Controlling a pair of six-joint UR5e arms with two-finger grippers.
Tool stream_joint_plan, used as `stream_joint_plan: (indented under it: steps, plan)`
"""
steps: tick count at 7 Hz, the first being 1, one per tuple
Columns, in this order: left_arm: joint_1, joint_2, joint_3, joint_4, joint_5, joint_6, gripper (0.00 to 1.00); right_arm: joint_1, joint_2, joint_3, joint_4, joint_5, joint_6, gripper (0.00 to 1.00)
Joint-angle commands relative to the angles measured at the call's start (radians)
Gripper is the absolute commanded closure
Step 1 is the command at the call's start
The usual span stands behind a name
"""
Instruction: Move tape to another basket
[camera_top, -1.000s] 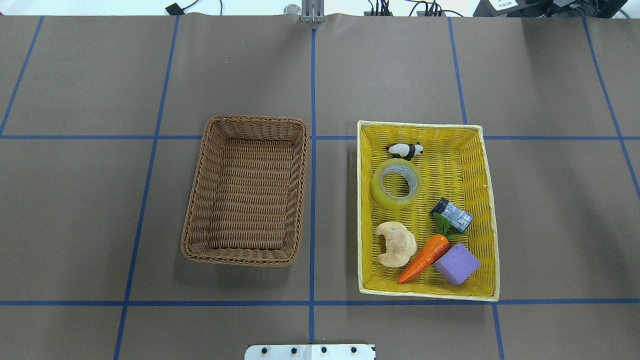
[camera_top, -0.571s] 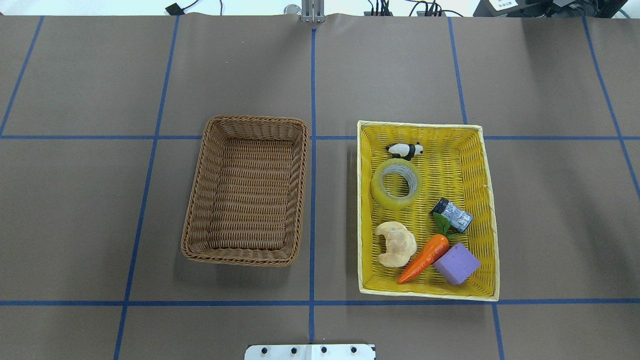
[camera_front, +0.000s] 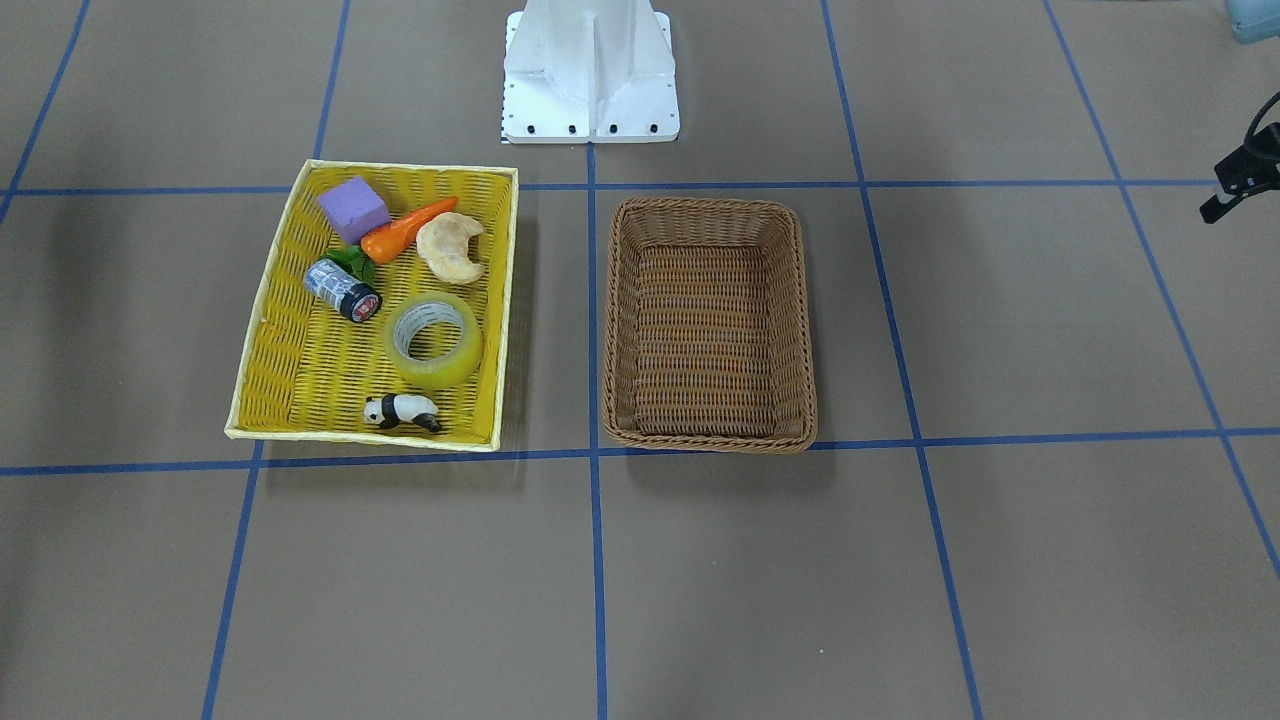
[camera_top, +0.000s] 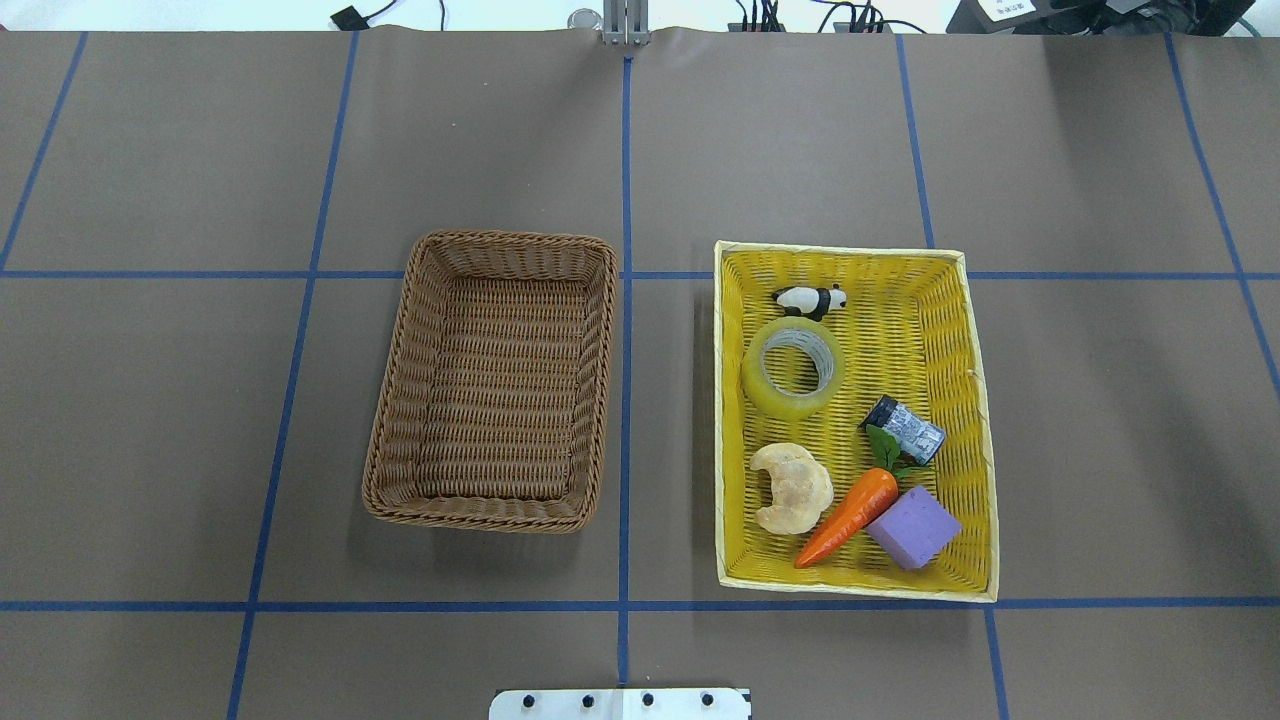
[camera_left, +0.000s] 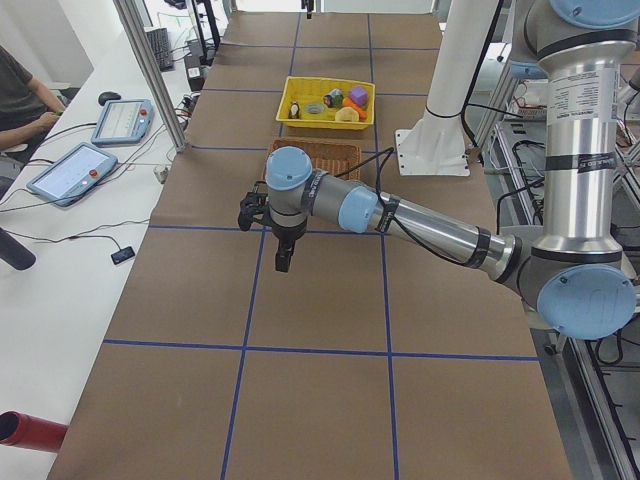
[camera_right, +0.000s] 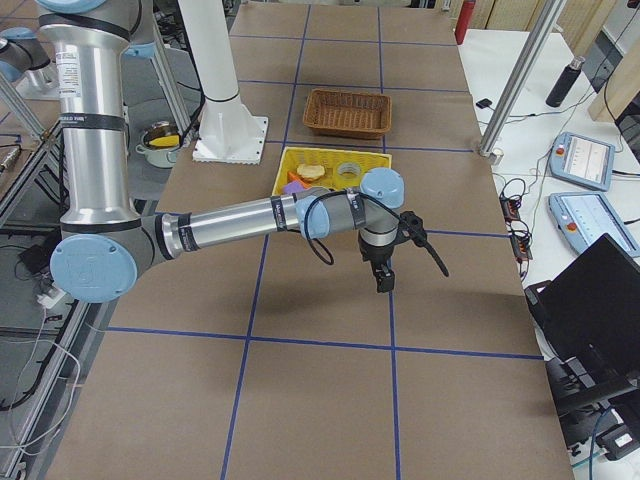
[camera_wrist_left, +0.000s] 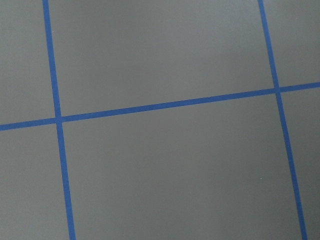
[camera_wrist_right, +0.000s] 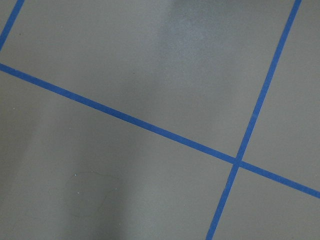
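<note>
Both arms hung out over the table, each well apart from the two containers, and neither had the tape. The left gripper pointed down out past the brown basket and the right gripper out past the yellow tray. From where they showed, I could not tell whether either pair of jaws stood wide or narrow. The tape lay flat, hole upward, in the yellow tray, close to the wall nearest the basket. The toy panda sat just beside it on one side and the croissant near it on the other. The grey cylinder, carrot and purple block sat further off. Nothing of the move looked begun, so the step in hand was, to my eye, the reach for the roll. The right arm seemed the natural one, being on the tray's side. I judged it best to come straight down with jaws spread, one finger into the core and one outside the ring, towards the tray's open middle. That kept clear of the panda and the wall, which left little room. A clean vertical lift before crossing would likely keep the roll from catching the tray's rim.
</note>
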Motion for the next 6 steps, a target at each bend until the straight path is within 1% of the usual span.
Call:
stream_joint_plan:
  steps: [1,3,4,5,6]
  plan:
    - [0.000,0.001,-0.001,0.000,0.001,0.001,0.02,0.000,-0.006,0.003,0.001,0.025,0.000,0.00]
    - [0.000,-0.008,0.003,0.009,-0.003,-0.003,0.02,-0.001,-0.005,-0.003,0.001,0.035,0.000,0.00]
    - [0.000,-0.002,0.011,0.012,-0.006,-0.002,0.02,-0.001,-0.005,-0.003,0.001,0.066,-0.002,0.00]
    - [0.000,0.000,0.010,0.007,-0.003,-0.014,0.02,-0.009,0.006,0.005,0.002,0.151,0.020,0.00]
    - [0.000,0.001,0.004,0.000,-0.008,-0.029,0.02,-0.038,0.017,0.023,0.027,0.178,0.153,0.00]
